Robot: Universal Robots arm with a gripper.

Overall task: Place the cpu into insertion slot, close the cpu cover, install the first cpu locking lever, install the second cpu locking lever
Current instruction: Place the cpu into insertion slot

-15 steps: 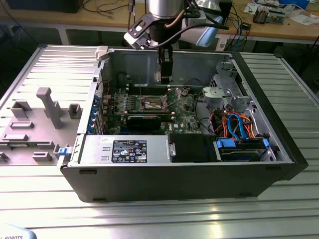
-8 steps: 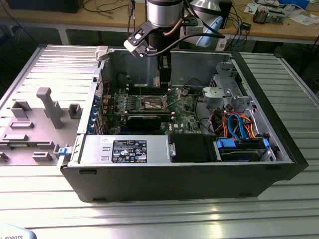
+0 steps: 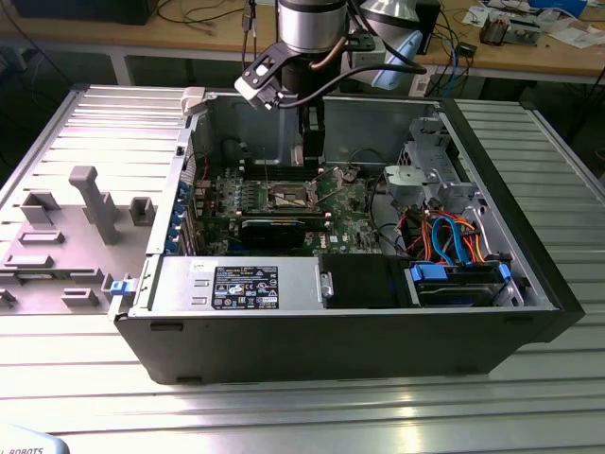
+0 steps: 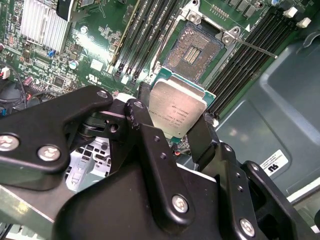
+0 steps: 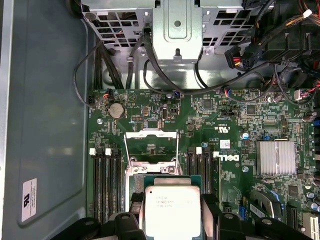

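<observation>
Holding the cpu, a small flat square chip with a matt silvery-grey metal top [image 4: 177,102], the black metal two-finger gripper [image 4: 175,120] has its jaws closed partway onto two opposite edges of the chip. This edge grip leaves the flat top face uncovered and, by judgement, spares the contact side. The chip hangs roughly parallel to the board, above the insertion slot, a square socket with a dark, finely textured centre and bright metal surround [image 4: 195,49], and is not yet seated.

The cpu cover, a thin silvery frame plate with a large window [image 5: 151,134], stands tilted up on its hinge, so the socket is open from above. A thin wire locking lever [image 4: 255,48] lies clear to one side.

The socket sits on the green circuit board [image 5: 225,115], between rows of long black memory slots [image 5: 105,185], inside the open grey steel computer case [image 3: 378,118].
</observation>
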